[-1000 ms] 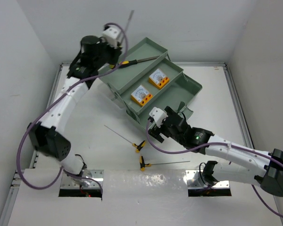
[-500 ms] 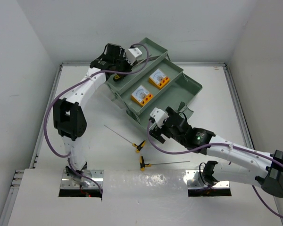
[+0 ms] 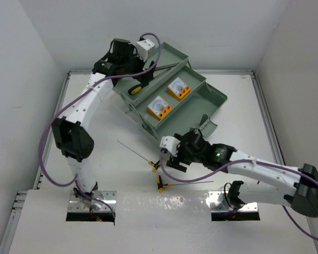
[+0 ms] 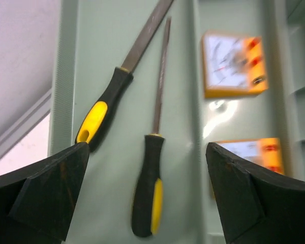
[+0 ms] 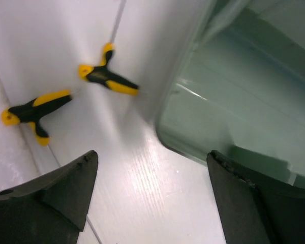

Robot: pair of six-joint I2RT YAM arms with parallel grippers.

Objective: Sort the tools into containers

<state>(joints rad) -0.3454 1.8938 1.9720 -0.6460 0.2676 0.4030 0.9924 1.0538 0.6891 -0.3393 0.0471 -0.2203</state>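
Observation:
In the left wrist view my left gripper (image 4: pixel 147 203) hangs open over the far tray (image 4: pixel 112 56) of the sage-green containers. Two yellow-black handled tools lie loose in that tray: a thin-shafted screwdriver (image 4: pixel 148 190) right between my fingers and a flat file (image 4: pixel 102 114) to its left. From above, the left gripper (image 3: pixel 139 76) is over that tray (image 3: pixel 172 52). Two orange meters (image 3: pixel 159 107) (image 3: pixel 178 88) sit in the middle tray. My right gripper (image 3: pixel 169 159) is open and empty above the table, close to two T-handle keys (image 3: pixel 156 164) (image 3: pixel 160 183); both keys (image 5: pixel 108 80) (image 5: pixel 33 112) appear ahead of its fingers.
The toolbox's lowest tray (image 3: pixel 216 99) and its rounded corner (image 5: pixel 193 147) lie just right of my right gripper. A green flap (image 3: pixel 208 125) sticks out along that tray's side. Thin key shafts (image 3: pixel 132 150) stretch across the white table. White walls enclose the table on three sides.
The left arm swung over the far tray and opened, and the screwdriver it carried now lies there. The right gripper moved down-left toward the T-handle keys, its jaws somewhat narrower.

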